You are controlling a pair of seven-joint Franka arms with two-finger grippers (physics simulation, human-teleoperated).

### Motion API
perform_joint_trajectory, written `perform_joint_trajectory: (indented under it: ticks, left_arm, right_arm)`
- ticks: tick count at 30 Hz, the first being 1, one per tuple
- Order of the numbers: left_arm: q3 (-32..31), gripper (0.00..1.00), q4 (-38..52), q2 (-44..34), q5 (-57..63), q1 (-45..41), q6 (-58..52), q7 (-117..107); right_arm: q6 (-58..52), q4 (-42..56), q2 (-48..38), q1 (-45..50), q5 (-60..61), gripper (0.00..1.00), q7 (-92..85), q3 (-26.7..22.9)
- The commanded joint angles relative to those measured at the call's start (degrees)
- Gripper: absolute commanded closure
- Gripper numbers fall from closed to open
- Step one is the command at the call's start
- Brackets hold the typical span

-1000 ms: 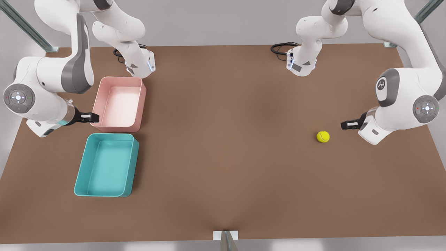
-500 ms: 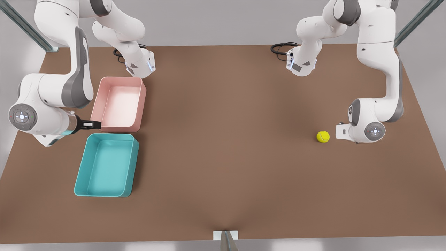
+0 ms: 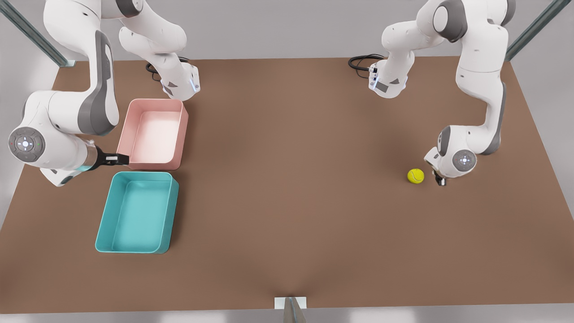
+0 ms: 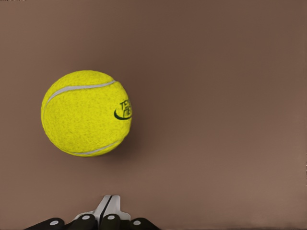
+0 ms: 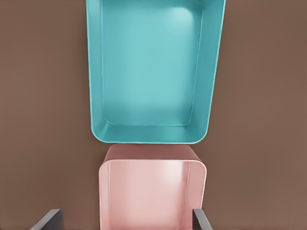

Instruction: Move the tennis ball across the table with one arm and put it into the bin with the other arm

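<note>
Left wrist view: the tennis ball (image 4: 87, 113) shows its pale seam and a dark printed logo on the side, detail too small to read in the front view; the left gripper (image 4: 109, 219) shows as 2 fingertips pressed together with no gap.
Right wrist view: the bin (image 5: 154, 72) and the pink tray (image 5: 152, 191) sit end to end, short walls just beside each other, both with nothing inside; the right gripper's 2 fingers (image 5: 48, 219) stand spread wide, one on either side of the pink tray.
Front view: both arms and the whole table (image 3: 287, 215) appear together.
Tennis ball: it rests on the table (image 3: 415, 176) at the front view's right, well apart from both trays.
Left gripper: it points down (image 3: 440, 181) just beside the ball on the front view's right, close to it but apart, holding nothing.
Right gripper: it hovers (image 3: 117, 159) at the front view's left, over the near corner of the pink tray (image 3: 154, 133), just above the bin's far rim (image 3: 136, 212).
Bin: it lies nearer the camera than the pink tray, at the front view's left.
</note>
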Motion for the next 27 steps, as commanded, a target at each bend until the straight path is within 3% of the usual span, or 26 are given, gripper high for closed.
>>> perform_joint_trajectory:
  ticks: [1, 9, 15, 20, 23, 26, 27]
  left_arm:
    - [0.00, 0.79, -1.06, -0.27, 1.75, -0.13, 3.21, 19.93]
    - [0.26, 0.79, -1.59, -0.01, 5.97, 0.31, 3.12, -7.85]
    - [0.26, 0.79, -1.42, -0.19, 1.57, 0.23, 3.12, -12.68]
    - [0.18, 0.79, -1.68, 0.25, 1.40, -6.27, 3.12, -18.48]
    - [-0.61, 0.79, 0.43, -0.62, -14.33, -20.42, 3.12, -31.57]
    - [-1.32, 0.79, 1.57, -2.12, -27.70, -23.33, 1.19, -35.36]
    - [-1.32, 0.79, 1.83, -2.12, -27.26, -22.54, 0.31, -34.92]
  right_arm:
    - [0.18, 0.01, -0.01, -0.04, 0.15, 0.00, -0.96, 0.01]
    - [0.18, 0.01, 0.07, -0.31, 0.16, 0.00, -1.40, 0.01]
    - [0.18, 0.01, 0.16, -0.48, 0.16, 0.00, -1.40, 0.01]
    - [0.18, 0.10, 0.43, -0.48, 0.16, 0.00, -1.67, 0.01]
    - [0.18, 0.10, 0.43, -0.57, 0.16, 0.00, -1.84, 0.01]
    - [0.18, 0.01, 0.60, -1.45, 0.60, 0.00, -3.42, 0.01]
    - [0.18, 0.10, 0.60, -1.45, 0.60, 0.00, -3.43, 0.01]
